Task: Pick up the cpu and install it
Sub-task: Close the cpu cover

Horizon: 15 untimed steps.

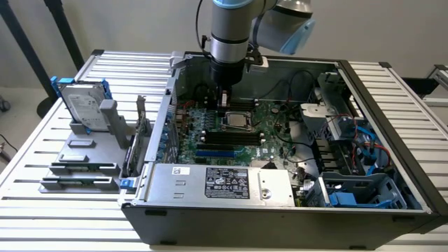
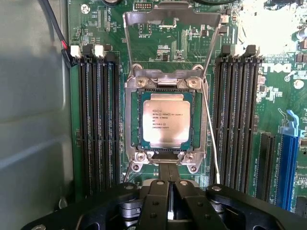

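Pressed together and seemingly empty, the hand point(image 2: 168, 175) hangs just beside the cpu point(image 2: 166, 120), which lies in its unlatched socket point(image 2: 165, 82). A sideways drag could skew the chip and bend pins.

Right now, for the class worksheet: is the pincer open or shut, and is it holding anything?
Pincer: shut, with nothing seen in its grip; the cpu lies in the socket.

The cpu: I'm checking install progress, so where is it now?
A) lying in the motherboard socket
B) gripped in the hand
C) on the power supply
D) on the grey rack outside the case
A: the cpu lies flat in the socket, with the load plate flipped up.
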Each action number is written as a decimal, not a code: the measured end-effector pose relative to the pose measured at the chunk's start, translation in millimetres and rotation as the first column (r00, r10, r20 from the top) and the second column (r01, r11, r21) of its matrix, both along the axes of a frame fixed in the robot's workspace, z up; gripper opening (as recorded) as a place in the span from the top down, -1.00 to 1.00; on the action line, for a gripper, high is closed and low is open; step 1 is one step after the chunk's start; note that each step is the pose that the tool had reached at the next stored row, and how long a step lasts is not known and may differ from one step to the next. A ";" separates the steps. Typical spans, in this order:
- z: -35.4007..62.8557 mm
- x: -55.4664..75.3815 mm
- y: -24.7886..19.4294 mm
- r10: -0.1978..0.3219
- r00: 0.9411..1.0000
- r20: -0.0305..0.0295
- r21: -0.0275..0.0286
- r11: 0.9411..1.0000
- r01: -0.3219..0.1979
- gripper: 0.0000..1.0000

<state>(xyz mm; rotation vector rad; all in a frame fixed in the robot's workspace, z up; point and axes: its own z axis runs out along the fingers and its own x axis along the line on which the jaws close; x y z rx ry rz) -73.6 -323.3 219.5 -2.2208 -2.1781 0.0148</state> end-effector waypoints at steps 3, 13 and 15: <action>0.1 -0.1 0.0 0.000 1.000 0.000 0.000 1.000 0.000 0.79; 0.7 1.2 -0.1 0.000 1.000 -0.003 0.000 1.000 0.000 0.79; 2.4 3.8 0.0 0.000 1.000 -0.005 0.000 1.000 0.000 0.79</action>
